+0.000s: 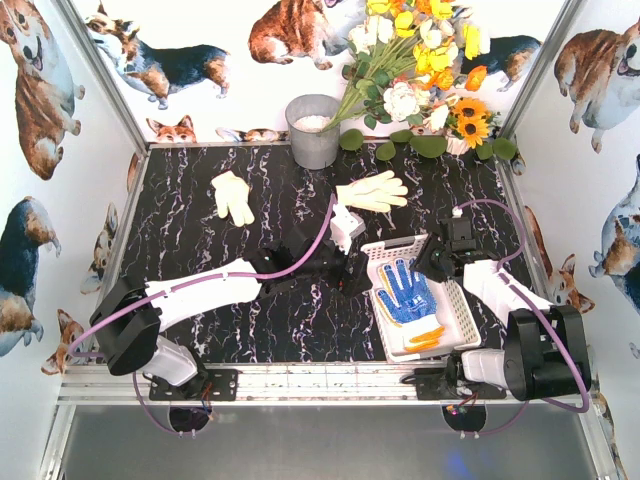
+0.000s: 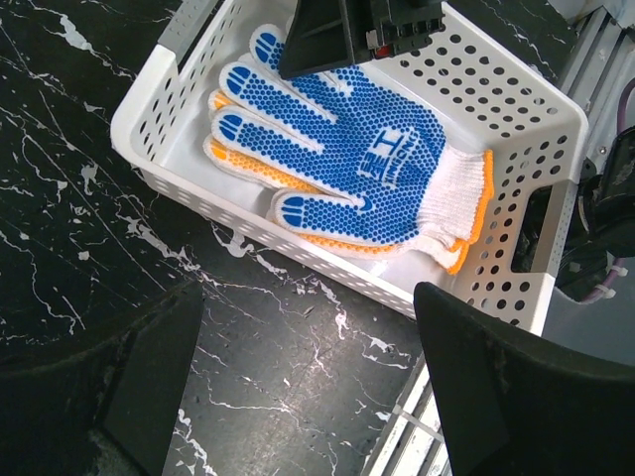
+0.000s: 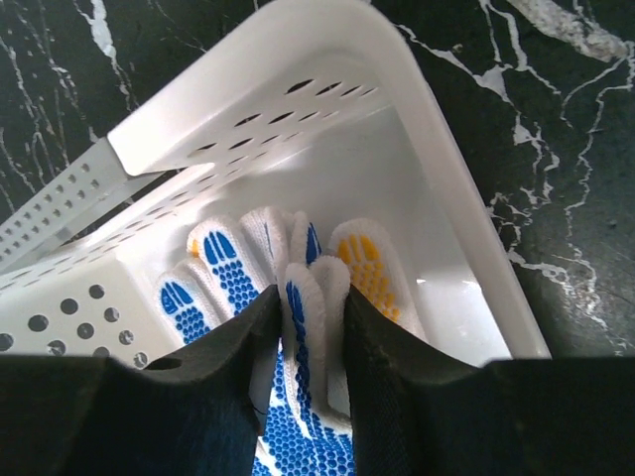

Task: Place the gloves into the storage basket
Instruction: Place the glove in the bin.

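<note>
Your right tool sits closest to the lens in its wrist view, clenched on one finger of the blue glove: both dark pads press against that white knit finger, one from each side. You can see the glove lying palm up inside the basket, blue dots facing the ceiling, white cuff with orange trim pointing at the near end. Under it rests a yellow glove, of which only the yellow fingertips and an orange cuff edge peek out. From above, the basket stands on the table at the near right, just ahead of your right arm's base, tilted a little off square to the table edge. Your left tool is released, jaws spread wide with nothing between them, and it hovers over bare marble just beside the basket's left wall, apart from it. Farther back, a cream glove lies flat at the left of the table, and a second cream glove lies near the middle, fingers pointing right; both are well apart from the basket. Beyond them, at the back edge, stands a grey bucket, and flowers spread beside it on the right.
</note>
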You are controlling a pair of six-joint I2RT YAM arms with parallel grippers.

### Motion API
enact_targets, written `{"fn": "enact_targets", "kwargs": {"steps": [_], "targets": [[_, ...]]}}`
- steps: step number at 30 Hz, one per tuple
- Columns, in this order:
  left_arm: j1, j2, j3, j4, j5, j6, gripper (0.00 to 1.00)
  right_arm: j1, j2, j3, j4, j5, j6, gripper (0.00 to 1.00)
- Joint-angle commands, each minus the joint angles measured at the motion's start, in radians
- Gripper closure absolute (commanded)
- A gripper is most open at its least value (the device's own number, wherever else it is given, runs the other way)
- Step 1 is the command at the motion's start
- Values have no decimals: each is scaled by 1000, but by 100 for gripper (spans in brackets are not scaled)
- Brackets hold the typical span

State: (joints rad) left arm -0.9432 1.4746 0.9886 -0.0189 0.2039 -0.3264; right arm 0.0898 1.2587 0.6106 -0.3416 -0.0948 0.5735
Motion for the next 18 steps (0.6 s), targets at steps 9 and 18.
{"fn": "enact_targets", "kwargs": {"steps": [9, 18], "targets": [[6, 5, 2, 19, 15, -10, 19, -2, 1, 11, 109, -89, -17, 95], [6, 12, -2, 20, 20, -14, 19, -3, 27, 15, 115, -186, -46, 96]]}}
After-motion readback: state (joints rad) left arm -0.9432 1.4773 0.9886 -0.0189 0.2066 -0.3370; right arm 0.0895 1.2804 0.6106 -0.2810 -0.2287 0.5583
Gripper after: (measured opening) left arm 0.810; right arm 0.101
